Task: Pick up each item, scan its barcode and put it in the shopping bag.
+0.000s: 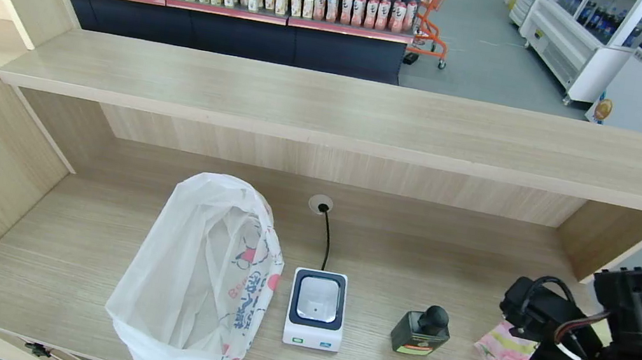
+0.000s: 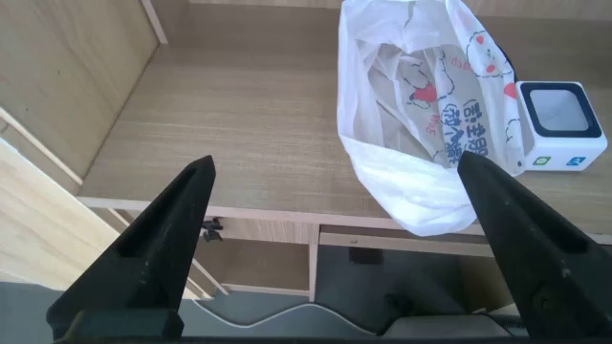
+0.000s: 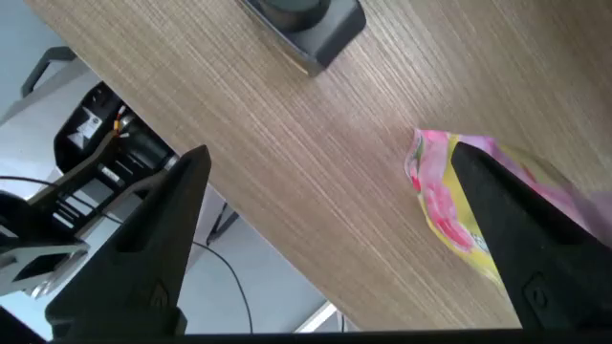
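Observation:
A white plastic shopping bag stands open on the counter's front left. Right of it sits the white barcode scanner with a dark glass top. A dark green bottle with a black cap stands right of the scanner. A pink and yellow packet lies farther right. My right gripper hangs open just above the packet, one finger over it. My left gripper is open and holds nothing, in front of the counter's edge, left of the bag.
The wooden counter has a raised shelf behind and a side wall on the left. A black cable runs from the scanner to a hole in the counter. Bare wood lies left of the bag and between scanner and bottle.

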Robot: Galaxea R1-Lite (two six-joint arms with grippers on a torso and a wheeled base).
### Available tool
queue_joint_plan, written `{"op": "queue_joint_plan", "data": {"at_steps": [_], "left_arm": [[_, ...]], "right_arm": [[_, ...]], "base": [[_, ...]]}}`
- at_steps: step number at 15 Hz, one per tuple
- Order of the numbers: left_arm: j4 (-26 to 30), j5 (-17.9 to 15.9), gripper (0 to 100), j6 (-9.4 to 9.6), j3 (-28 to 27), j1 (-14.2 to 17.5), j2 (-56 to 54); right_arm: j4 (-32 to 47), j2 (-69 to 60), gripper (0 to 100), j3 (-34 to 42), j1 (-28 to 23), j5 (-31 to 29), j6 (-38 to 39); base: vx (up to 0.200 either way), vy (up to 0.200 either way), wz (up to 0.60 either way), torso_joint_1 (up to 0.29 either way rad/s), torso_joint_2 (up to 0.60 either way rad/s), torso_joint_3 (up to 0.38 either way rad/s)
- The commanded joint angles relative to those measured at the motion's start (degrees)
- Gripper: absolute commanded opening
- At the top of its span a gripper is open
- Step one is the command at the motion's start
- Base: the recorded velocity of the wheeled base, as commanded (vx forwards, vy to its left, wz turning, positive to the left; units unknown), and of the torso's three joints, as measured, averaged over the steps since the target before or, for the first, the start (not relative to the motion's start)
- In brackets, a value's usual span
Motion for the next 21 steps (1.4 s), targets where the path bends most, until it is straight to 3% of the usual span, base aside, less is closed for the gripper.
{"op": "queue_joint_plan", "data": {"at_steps": [1, 12, 18, 21], "left_arm": [[0.0, 0.0, 100, -0.01, 0.0, 0.0, 0.1], [0.0, 0.0, 100, -0.01, 0.0, 0.0, 0.1], [0.0, 0.0, 100, -0.01, 0.0, 0.0, 0.1], [0.0, 0.0, 100, -0.01, 0.0, 0.0, 0.1]], "right_arm": [[-3.8, 7.4, 100, 0.1, 1.8, 0.3, 0.0], [-23.9, 22.9, 100, -1.9, 7.3, 3.8, 0.0], [-26.8, 27.0, 100, -5.1, 8.2, 3.9, 0.1], [-28.4, 27.7, 100, -6.2, 8.2, 6.8, 0.2]], "base": [[0.000, 0.000, 0.00, 0.000, 0.00, 0.000], [0.000, 0.000, 0.00, 0.000, 0.00, 0.000], [0.000, 0.000, 0.00, 0.000, 0.00, 0.000], [0.000, 0.000, 0.00, 0.000, 0.00, 0.000]]}}
